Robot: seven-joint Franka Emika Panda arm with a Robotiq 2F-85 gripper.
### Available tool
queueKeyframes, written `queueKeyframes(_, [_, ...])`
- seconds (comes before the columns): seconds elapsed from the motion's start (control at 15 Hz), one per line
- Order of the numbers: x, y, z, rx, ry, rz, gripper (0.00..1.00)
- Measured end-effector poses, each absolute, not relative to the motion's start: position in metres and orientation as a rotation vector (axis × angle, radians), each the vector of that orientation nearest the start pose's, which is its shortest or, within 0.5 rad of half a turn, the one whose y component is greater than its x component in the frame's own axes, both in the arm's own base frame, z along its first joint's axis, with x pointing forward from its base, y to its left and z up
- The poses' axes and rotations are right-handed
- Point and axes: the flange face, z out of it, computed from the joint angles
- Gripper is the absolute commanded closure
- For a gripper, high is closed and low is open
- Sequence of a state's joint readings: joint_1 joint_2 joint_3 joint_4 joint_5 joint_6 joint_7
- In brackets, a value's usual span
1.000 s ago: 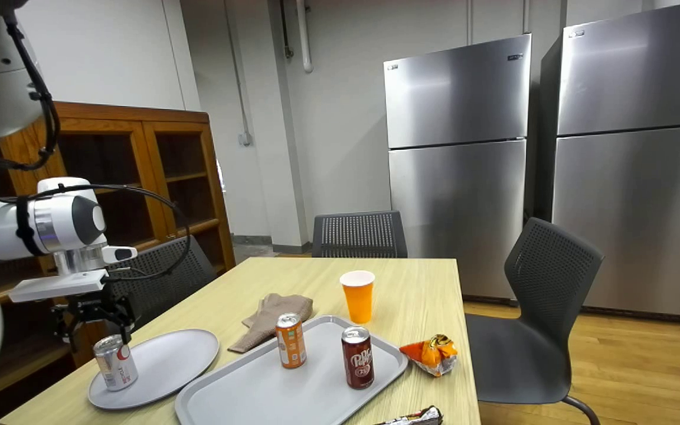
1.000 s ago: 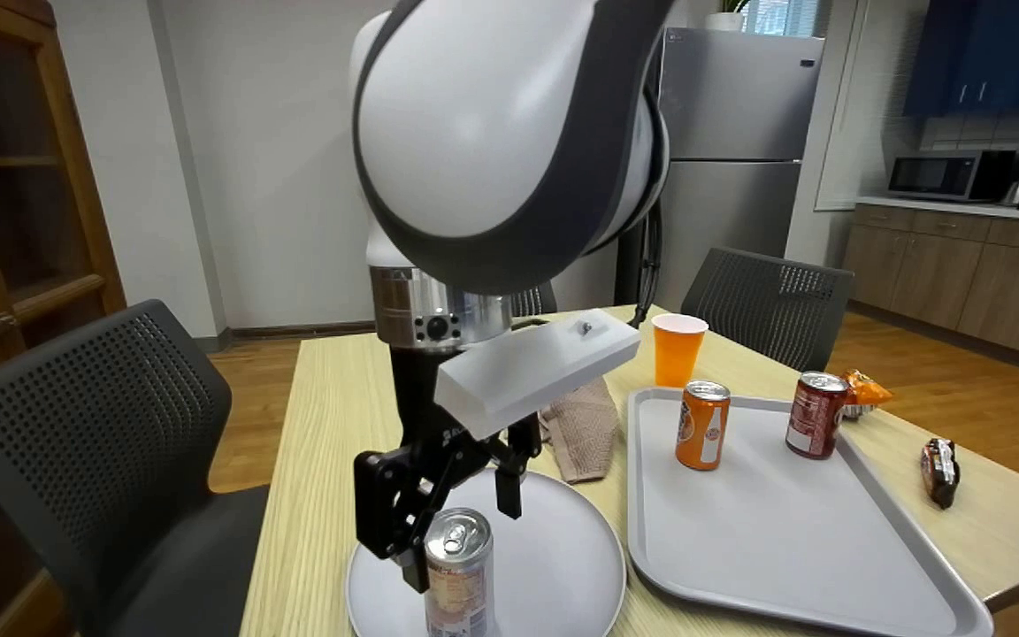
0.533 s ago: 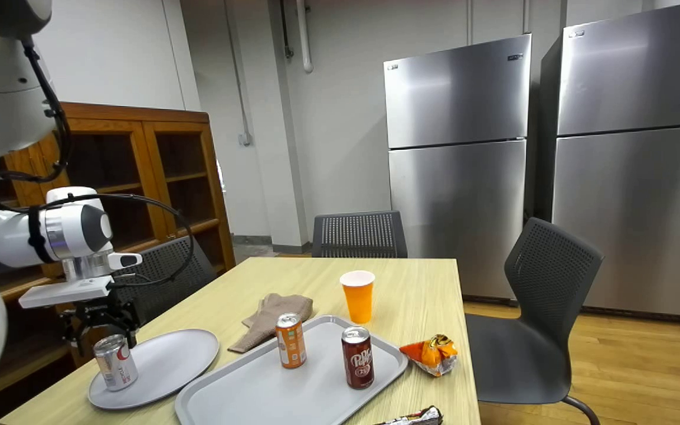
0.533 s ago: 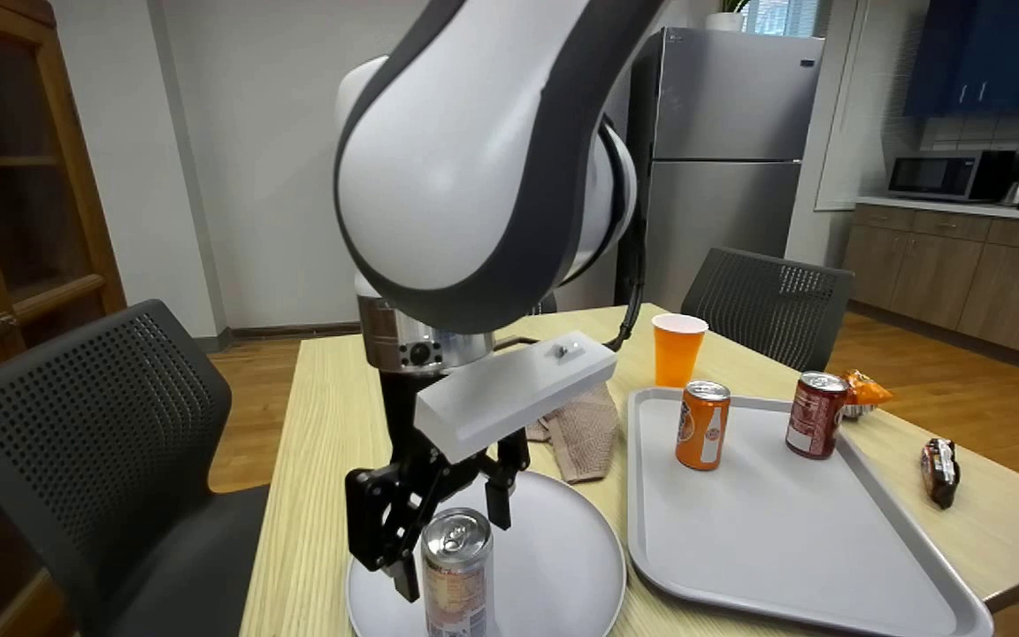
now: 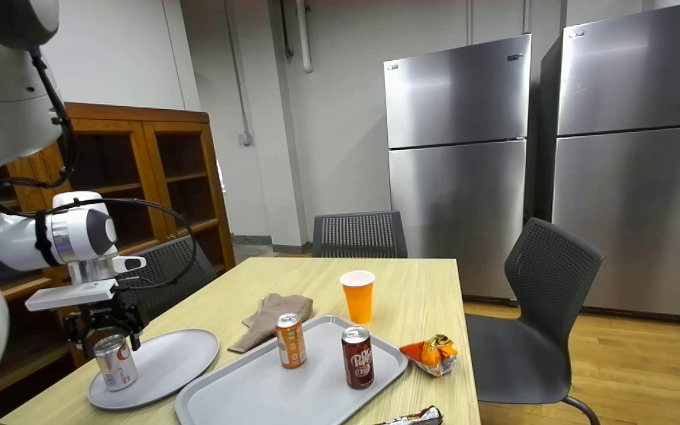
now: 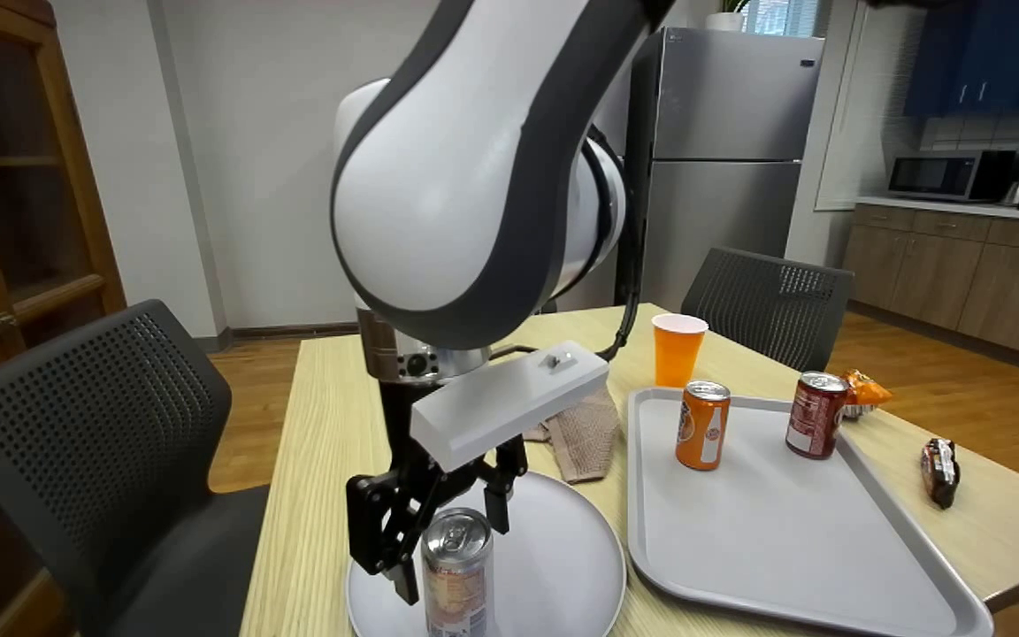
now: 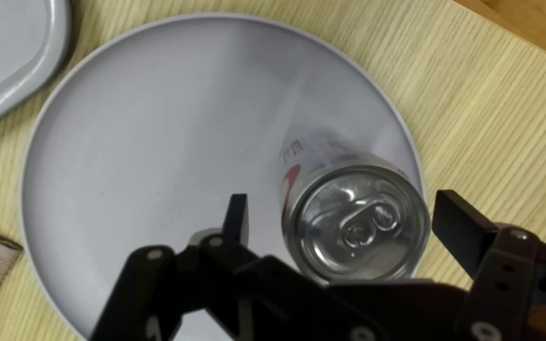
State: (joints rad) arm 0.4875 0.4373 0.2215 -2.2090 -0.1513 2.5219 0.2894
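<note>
1. The fingers (image 7: 462, 232) are spread wide; nothing is gripped.
2. Between them the silver can (image 7: 349, 215) is stood upright on the plate (image 7: 131, 142).
3. The plate is set beside the tray (image 7: 7, 52).

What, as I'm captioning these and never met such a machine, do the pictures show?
This is one robot arm with a black two-fingered gripper. Two views come from cameras outside the robot; the wrist view looks down from the arm, past the fingers. On the table, a silver can stands on a round gray plate. Beside it, a gray tray carries an orange can and a dark red can. Nearby are an orange cup, a brown cloth, an orange packet and a dark packet. Nothing is held: the gripper is open, one finger on either side of the silver can.
</note>
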Motion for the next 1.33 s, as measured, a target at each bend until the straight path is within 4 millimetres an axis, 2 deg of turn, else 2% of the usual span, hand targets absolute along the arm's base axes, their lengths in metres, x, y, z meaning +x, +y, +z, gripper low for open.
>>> queueKeyframes(0.2, [0.406, 0.354, 0.174, -3.067, -0.834, 0.163, 0.51])
queueKeyframes(0.33, [0.406, 0.355, 0.174, -3.068, -0.835, 0.163, 0.62])
queueKeyframes(0.67, [0.406, 0.356, 0.177, -3.066, -0.836, 0.152, 0.62])
queueKeyframes(0.93, [0.414, 0.354, 0.199, -3.062, -0.803, 0.092, 0.62])
queueKeyframes(1.13, [0.420, 0.345, 0.219, -3.065, -0.762, 0.048, 0.62])
queueKeyframes(1.33, [0.425, 0.325, 0.232, -3.078, -0.700, 0.026, 0.62])
